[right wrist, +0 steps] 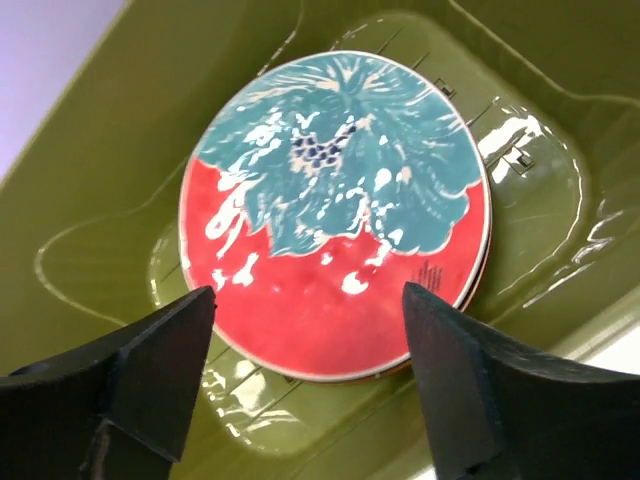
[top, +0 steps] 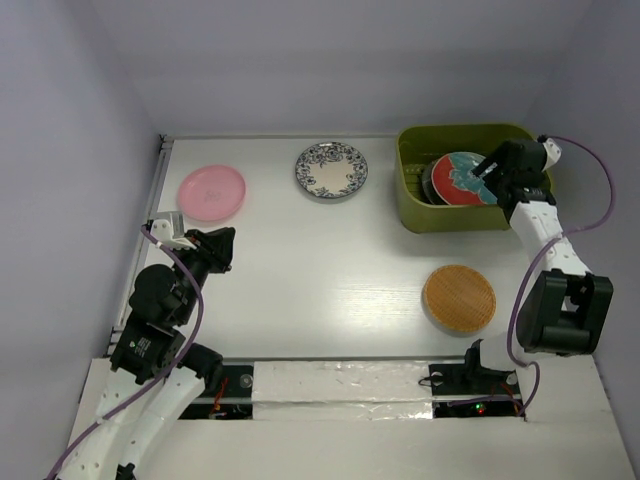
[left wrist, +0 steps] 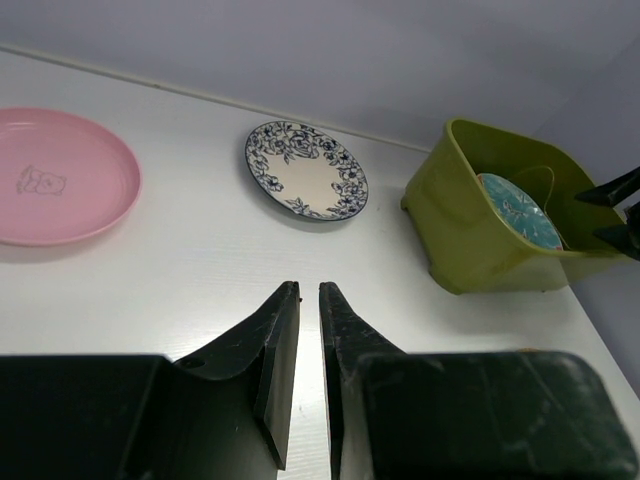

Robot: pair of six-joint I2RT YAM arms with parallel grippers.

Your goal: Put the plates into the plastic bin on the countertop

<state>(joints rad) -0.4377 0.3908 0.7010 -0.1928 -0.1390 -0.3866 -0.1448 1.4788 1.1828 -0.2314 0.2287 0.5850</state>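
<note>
The olive-green plastic bin (top: 462,131) stands at the back right of the white countertop (top: 330,270). Inside it a red plate with a teal flower (right wrist: 330,210) leans on a dark plate (top: 432,181). My right gripper (right wrist: 308,292) hangs open just above the red plate's lower edge and holds nothing. A pink plate (top: 211,191) and a blue-white patterned plate (top: 331,170) lie at the back. An orange-brown plate (top: 459,297) lies in front of the bin. My left gripper (left wrist: 309,286) is shut and empty, high over the counter's left side.
White walls close the counter at the back and on both sides. A metal strip (top: 161,180) runs along the left edge. The right arm (top: 545,235) reaches over the bin's right front corner, beside the orange-brown plate.
</note>
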